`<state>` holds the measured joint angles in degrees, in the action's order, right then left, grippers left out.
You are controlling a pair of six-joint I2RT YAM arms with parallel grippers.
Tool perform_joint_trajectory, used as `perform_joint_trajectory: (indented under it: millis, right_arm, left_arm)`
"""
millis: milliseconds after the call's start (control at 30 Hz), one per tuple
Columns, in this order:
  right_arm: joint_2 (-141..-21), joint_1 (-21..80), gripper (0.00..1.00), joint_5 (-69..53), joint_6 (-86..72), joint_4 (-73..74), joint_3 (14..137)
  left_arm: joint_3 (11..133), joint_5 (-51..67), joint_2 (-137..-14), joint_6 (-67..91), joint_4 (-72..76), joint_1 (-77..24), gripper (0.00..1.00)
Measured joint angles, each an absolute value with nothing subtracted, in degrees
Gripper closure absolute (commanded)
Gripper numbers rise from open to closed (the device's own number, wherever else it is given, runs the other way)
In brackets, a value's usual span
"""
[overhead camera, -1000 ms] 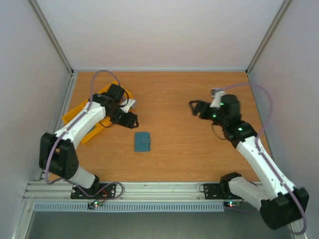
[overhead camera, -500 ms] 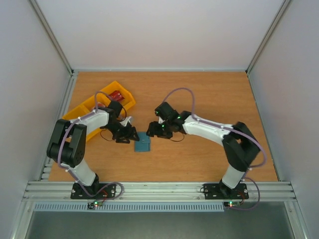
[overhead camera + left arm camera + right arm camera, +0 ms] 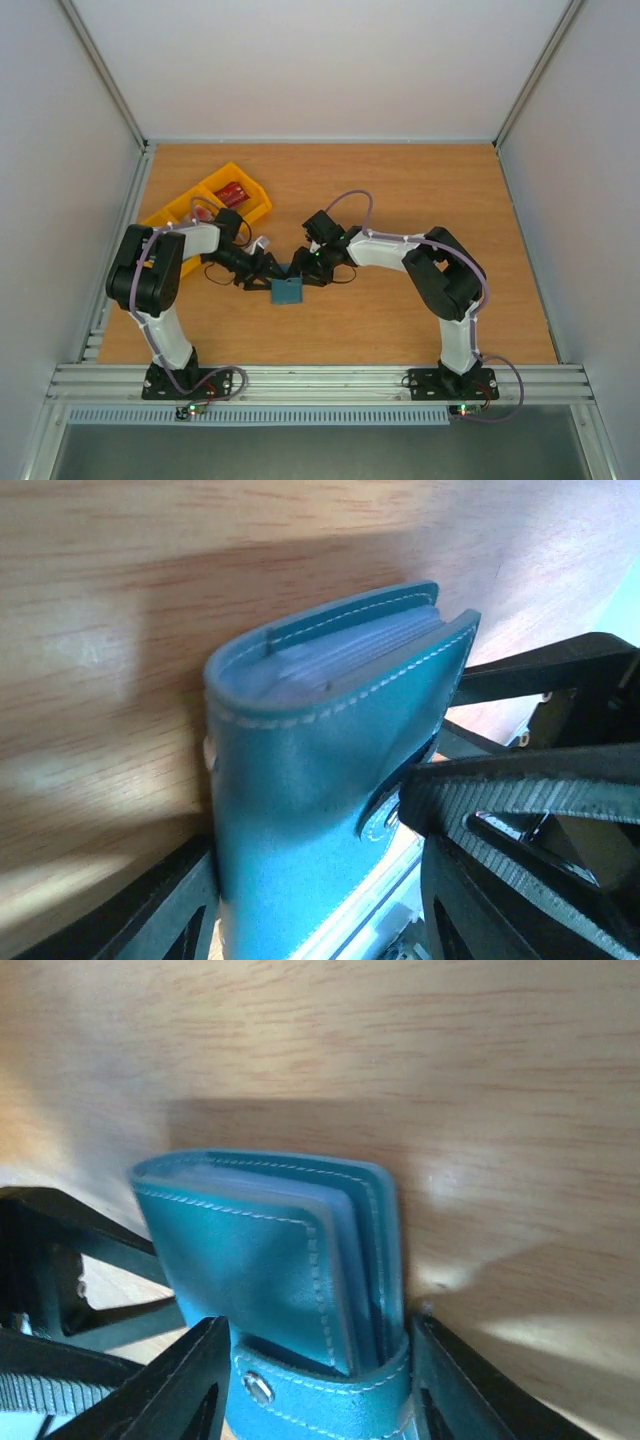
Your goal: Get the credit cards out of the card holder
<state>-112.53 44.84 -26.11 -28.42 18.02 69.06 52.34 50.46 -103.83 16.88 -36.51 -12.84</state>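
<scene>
**Teal wallet caught between two claws, strap closed**

Teal-blue soft leather fills both wrist views: the card holder (image 3: 287, 291) sits near the middle of the desk (image 3: 400, 320), tipped up off its flat face, with the two arms meeting over it. The left claw (image 3: 267, 278) has one finger against the wallet's side and the other still clear of it, so it does not pinch the wallet yet. The right claw (image 3: 301, 271) pinches it, from the opposite side, its fingers (image 3: 190, 1380) flanking the lower end. Pale clear sleeves show between the covers. The credit cards themselves cannot be made out.

The main risk, as I judge it, is the snap strap (image 3: 330, 1410). It wraps the lower end with its stud (image 3: 257, 1388) fastened, and pulling the covers apart would likely drag the whole wallet rather than open it. Both claws are around the same small soft body close together, so the fingers could knock into each other. The leather could also buckle and slip free, or the wallet could twist out of one grip and drop flat.

No brand, label or lettering is readable: the cover shows only pale stitching and the plain stud. A yellow tray (image 3: 252, 184) stands well apart at the back left, holding a red object (image 3: 233, 192).
</scene>
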Motion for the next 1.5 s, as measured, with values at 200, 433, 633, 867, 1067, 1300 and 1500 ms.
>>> perform_joint_trajectory:
  millis: [200,433,633,867,1067,1300,1500]
  right_arm:
    - [-113.1,43.6,0.57,-29.8,-31.7,10.6,66.5]
    - [-113.0,42.5,0.57,-32.3,-33.9,4.2,63.7]
    - [-107.5,40.6,0.42,-31.4,-32.8,3.7,59.7]
    - [-94.0,36.9,0.17,-32.9,-15.7,12.4,64.0]
    - [-73.6,34.8,0.02,-33.9,4.5,18.7,69.4]
    - [-60.5,33.8,0.01,-44.5,16.3,19.2,71.3]
    - [-62.0,35.7,0.02,-45.1,20.3,23.5,73.5]
  left_arm:
    - [47.9,51.1,-100.1,19.8,-30.8,-12.9,0.53]
    - [46.4,51.0,-97.4,22.2,-26.7,-13.4,0.97]
    - [47.7,52.5,-96.1,22.1,-27.0,-13.7,1.00]
    - [62.6,49.4,-91.9,15.7,-38.9,-13.1,1.00]
    - [86.6,43.6,-84.3,3.6,-54.2,-12.8,1.00]
    - [89.3,43.9,-67.0,-2.8,-51.5,-16.8,1.00]
    - [76.5,47.4,-56.8,2.7,-36.8,-25.5,1.00]
